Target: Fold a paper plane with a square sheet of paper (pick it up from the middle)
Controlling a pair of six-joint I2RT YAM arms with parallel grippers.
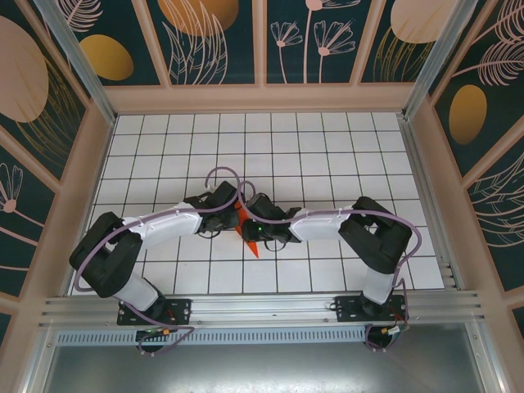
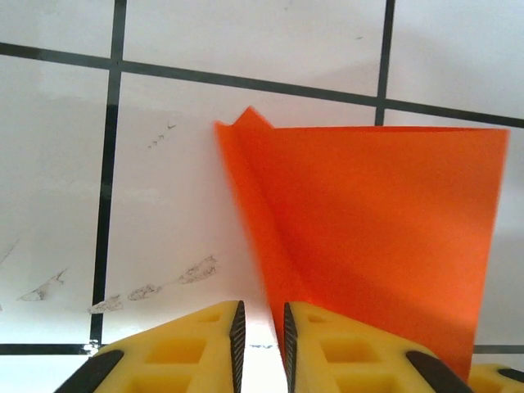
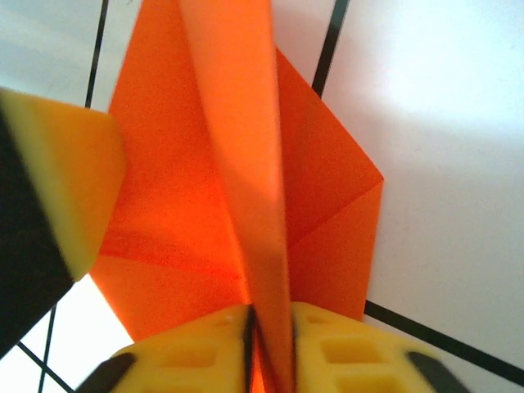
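White tiled tabletop [image 1: 327,147], floral wall panels [image 1: 221,41], faint marks [image 2: 147,291], perhaps scuffs

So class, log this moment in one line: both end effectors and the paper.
left end effector: nearly closed at orange paper edge, hold unclear | right end effector: shut on its raised fold

Paper plane [image 1: 250,242] on the table [image 1: 327,155], left tool [image 1: 229,214] at its left, right tool [image 1: 260,223] at its right

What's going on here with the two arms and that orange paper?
Two robot arms meet over a partly folded orange paper on the tiled table. The right gripper pinches its raised fold. The left gripper has its fingers nearly together at the paper's edge; whether it grips is unclear.
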